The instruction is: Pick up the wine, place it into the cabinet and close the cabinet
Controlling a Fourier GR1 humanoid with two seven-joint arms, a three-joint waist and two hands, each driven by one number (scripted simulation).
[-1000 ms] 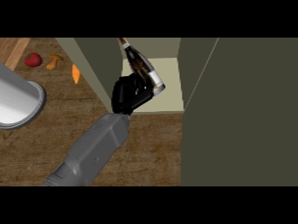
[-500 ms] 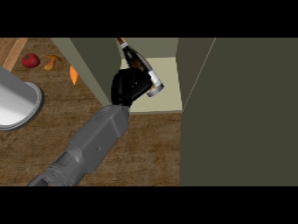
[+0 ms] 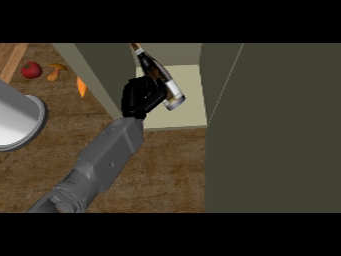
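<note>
The wine bottle [image 3: 161,80] is dark with a pale label and leans with its neck pointing up and away, over the cabinet's light shelf floor [image 3: 186,117]. My left hand [image 3: 139,98] is shut on the bottle's lower body from the left, at the cabinet's opening. Its grey forearm runs down to the lower left. The cabinet's open door [image 3: 291,130] stands as a large dark olive panel on the right. The bottle's lower body is partly hidden by my fingers. My right hand does not show.
A big silver cylinder [image 3: 7,120] stands on the wooden counter at the left. Behind it lie a red fruit [image 3: 30,70], a brown mushroom [image 3: 55,71] and an orange piece [image 3: 81,86]. The cabinet's left wall [image 3: 103,65] rises just beside my hand.
My left hand has moved slightly up and left with the bottle, a little deeper into the cabinet opening. The bottle stays in the hand.
</note>
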